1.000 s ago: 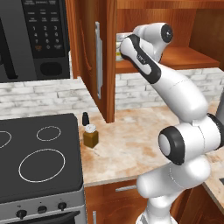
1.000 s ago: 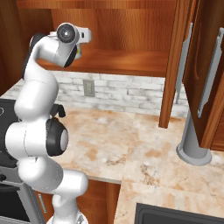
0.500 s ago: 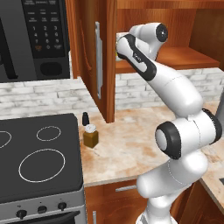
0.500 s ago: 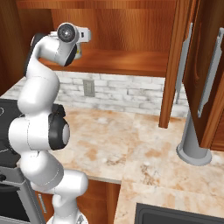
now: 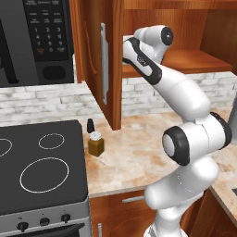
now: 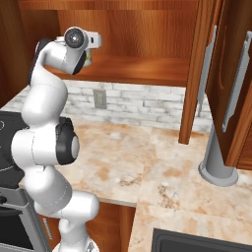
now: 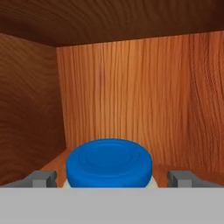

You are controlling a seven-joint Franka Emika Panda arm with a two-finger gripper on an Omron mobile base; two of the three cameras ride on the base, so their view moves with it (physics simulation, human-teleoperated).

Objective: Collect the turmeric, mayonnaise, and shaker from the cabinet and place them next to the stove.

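Observation:
The mayonnaise [image 7: 109, 162] shows its blue lid close up in the hand view, standing on the cabinet [image 5: 194, 60] shelf near the back left corner. My gripper [image 7: 111, 178] is open, one fingertip on each side of the jar and clear of it. In the left base view my arm [image 5: 157, 74] reaches up behind the open cabinet door [image 5: 111, 65]. The turmeric [image 5: 96, 143] stands on the counter just right of the stove [image 5: 41, 171]. The black shaker [image 5: 90, 125] stands right behind the turmeric.
A black microwave [image 5: 41, 37] hangs above the stove. The cabinet's back and side walls [image 7: 131, 96] are close behind the jar. A grey post [image 6: 216, 157] stands on the counter at the right, with a dark sink [image 6: 197, 241] in front of it.
The elbow has shifted slightly to the left in the left base view. The hand stays inside the cabinet with the jaws open.

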